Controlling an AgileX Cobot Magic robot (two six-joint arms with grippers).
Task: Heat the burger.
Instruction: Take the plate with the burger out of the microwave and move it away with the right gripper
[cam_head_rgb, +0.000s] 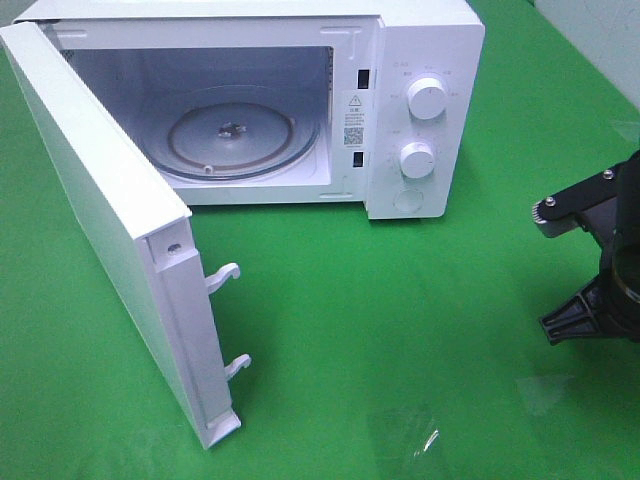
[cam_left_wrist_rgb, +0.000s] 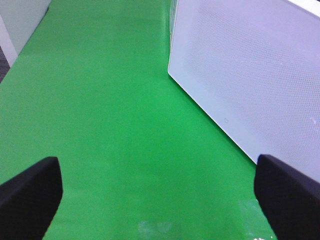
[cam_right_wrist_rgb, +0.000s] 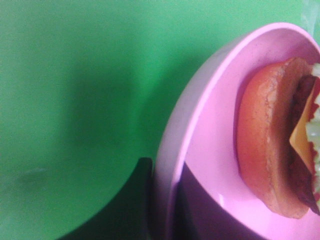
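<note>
The burger (cam_right_wrist_rgb: 272, 145) lies on a round pink plate (cam_right_wrist_rgb: 210, 145) in the right wrist view, showing its brown bun, patty, cheese and a bit of lettuce. My right gripper (cam_right_wrist_rgb: 165, 200) is shut on the plate's rim, one dark finger on each side of it. In the exterior high view only the right arm (cam_head_rgb: 600, 260) shows, at the right edge; burger and plate are out of that view. My left gripper (cam_left_wrist_rgb: 157, 172) stands open over the green surface with nothing between its fingers, beside the microwave door (cam_left_wrist_rgb: 250, 75).
The white microwave (cam_head_rgb: 425, 100) stands at the back with its door (cam_head_rgb: 110, 230) swung wide open to the left. Its glass turntable (cam_head_rgb: 235, 135) is bare. Green cloth covers the table in front of it.
</note>
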